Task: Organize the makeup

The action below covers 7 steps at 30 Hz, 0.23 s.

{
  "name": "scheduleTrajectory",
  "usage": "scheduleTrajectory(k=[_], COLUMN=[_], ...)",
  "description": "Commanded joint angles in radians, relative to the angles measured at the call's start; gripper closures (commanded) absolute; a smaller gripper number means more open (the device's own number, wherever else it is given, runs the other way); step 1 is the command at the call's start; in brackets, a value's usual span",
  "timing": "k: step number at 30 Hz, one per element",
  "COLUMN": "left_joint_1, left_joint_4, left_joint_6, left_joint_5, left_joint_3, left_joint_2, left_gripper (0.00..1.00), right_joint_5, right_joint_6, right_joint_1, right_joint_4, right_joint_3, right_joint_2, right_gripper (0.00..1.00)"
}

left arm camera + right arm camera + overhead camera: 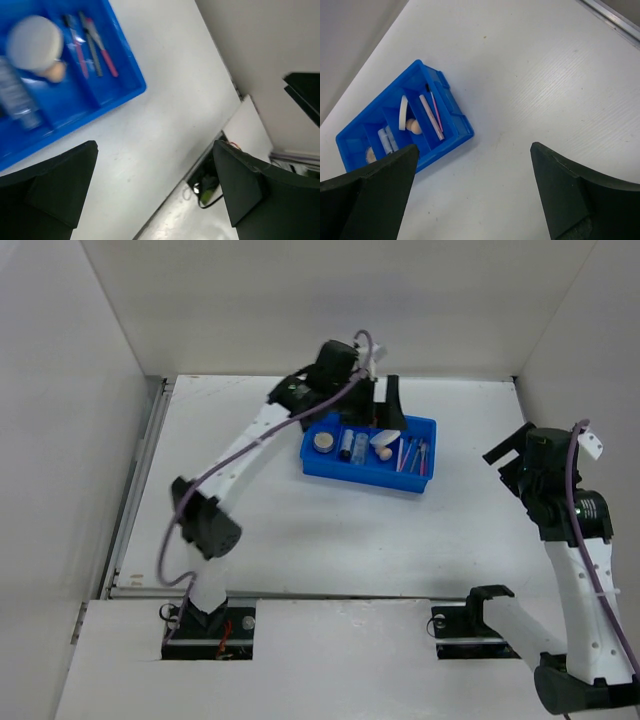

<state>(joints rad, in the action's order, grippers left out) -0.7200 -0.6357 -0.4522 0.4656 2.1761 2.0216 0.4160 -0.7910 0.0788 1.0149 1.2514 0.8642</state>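
The makeup lies in the blue divided tray [365,478] at the back middle of the table. From left to right it holds the round beige compact [323,442], the clear tube [347,446], the cream puff [386,436] over the peach sponge [383,452], and the thin sticks [411,454]. My left gripper [388,412] hovers over the tray's back edge, open and empty. In the left wrist view [154,150] I see the puff [35,40], sponge [55,72] and sticks [95,47]. My right gripper [508,452] is open and empty, right of the tray; its wrist view [474,147] shows the tray [447,145].
White walls enclose the table on the left, back and right. A metal rail [140,490] runs along the table's left edge. A gap with a cable [205,185] shows at the table's near edge. A metal strip [615,20] runs along the right wall.
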Motion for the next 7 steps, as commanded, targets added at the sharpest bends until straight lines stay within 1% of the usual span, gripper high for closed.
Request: scheduleTrajectory(k=[1,2,3,4,5,6,7], left_joint_1=[0.045,0.057,0.092,0.114,0.138,0.161,0.216], left_joint_4=[-0.131,-0.143,-0.159,-0.170,-0.182,-0.182,-0.182], left_joint_6=[0.147,0.147,0.147,0.147,0.133,0.124,0.113], left_joint_5=[-0.303,-0.364,-0.424,-0.477,-0.552,-0.574,-0.587], left_joint_3=[-0.204,-0.258,-0.304,-0.396,-0.441,-0.481,-0.519], left_joint_2=[-0.323,-0.374,-0.461,-0.501,-0.538,-0.573,-0.637], left_gripper=[0.00,0.00,0.00,0.00,0.00,0.00,0.00], right_joint_5=[0.073,0.087,0.087,0.099,0.099,0.109,0.109], right_joint_6=[-0.016,-0.016,-0.016,-0.016,-0.016,-0.027,-0.027], right_joint_1=[-0.004,-0.004,-0.004,-0.004,-0.013,-0.013,-0.013], right_joint_4=[-0.033,-0.033,-0.033,-0.033,-0.033,-0.033,-0.033], right_joint_3=[-0.003,-0.012,-0.012,-0.026,-0.026,-0.050,-0.059], right_joint_2=[-0.014,-0.014,-0.014,-0.024,-0.024,-0.024,-0.034], right_gripper=[0.00,0.00,0.00,0.00,0.00,0.00,0.00])
